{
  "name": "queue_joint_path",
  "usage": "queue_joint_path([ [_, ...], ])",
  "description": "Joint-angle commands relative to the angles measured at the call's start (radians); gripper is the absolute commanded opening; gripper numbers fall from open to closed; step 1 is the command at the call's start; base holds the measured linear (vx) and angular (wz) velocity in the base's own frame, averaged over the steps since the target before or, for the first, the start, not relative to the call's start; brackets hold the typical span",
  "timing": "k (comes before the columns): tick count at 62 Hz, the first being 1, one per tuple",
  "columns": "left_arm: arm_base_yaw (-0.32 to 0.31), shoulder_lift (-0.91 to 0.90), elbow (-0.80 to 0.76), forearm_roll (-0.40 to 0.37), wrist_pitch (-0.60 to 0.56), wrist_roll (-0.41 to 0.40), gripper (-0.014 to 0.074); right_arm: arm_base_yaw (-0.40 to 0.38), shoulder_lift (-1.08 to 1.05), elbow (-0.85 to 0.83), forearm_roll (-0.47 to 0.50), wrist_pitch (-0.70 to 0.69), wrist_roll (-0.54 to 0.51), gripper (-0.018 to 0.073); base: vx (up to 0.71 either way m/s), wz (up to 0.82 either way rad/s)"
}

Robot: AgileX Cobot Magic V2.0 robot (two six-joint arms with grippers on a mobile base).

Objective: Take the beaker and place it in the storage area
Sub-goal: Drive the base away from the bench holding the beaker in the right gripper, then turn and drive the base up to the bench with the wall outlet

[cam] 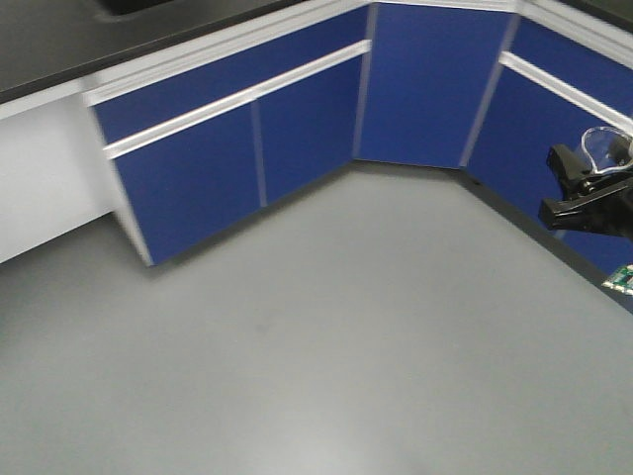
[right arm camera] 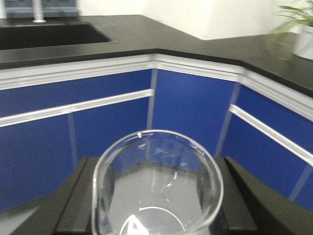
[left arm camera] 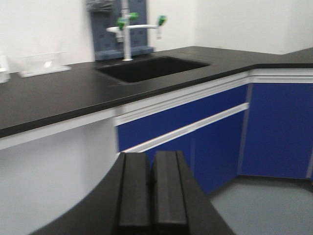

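The right gripper (right arm camera: pixel 157 205) is clamped on the beaker (right arm camera: pixel 156 181), black fingers on either side, holding it upright and mouth-up, likely so it cannot slip out in transit, in the air before the blue cabinets (right arm camera: pixel 190 107) and above the grey floor (cam: pixel 297 346). It's short, clear glass, apparently empty, with a thin bright rim. The left gripper (left arm camera: pixel 151 191) sits pressed together on nothing, likely kept clear; the storage area cannot be made out for certain.
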Motion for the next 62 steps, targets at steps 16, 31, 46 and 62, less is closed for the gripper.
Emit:
queue_joint_path([
  [16,0.000,-0.015,-0.020,-0.001,-0.079,-0.010,-0.0006,-0.007,-0.022,-0.024,0.003,-0.083,-0.003,-0.0001,0.13,-0.75],
  [31,0.000,-0.015,-0.020,-0.001,-0.079,-0.010,-0.0006,-0.007,-0.022,-0.024,0.003,-0.083,-0.003,-0.0001,0.15,-0.69],
  [46,0.000,-0.015,-0.020,-0.001,-0.079,-0.010,-0.0006,-0.007,-0.022,-0.024,0.003,-0.083,-0.003,-0.0001,0.16,-0.67],
  [62,0.000,-0.015,-0.020,-0.001,-0.079,-0.010,-0.0006,-0.007,-0.022,-0.024,0.003,-0.083,-0.003,-0.0001,0.16,-0.62],
])
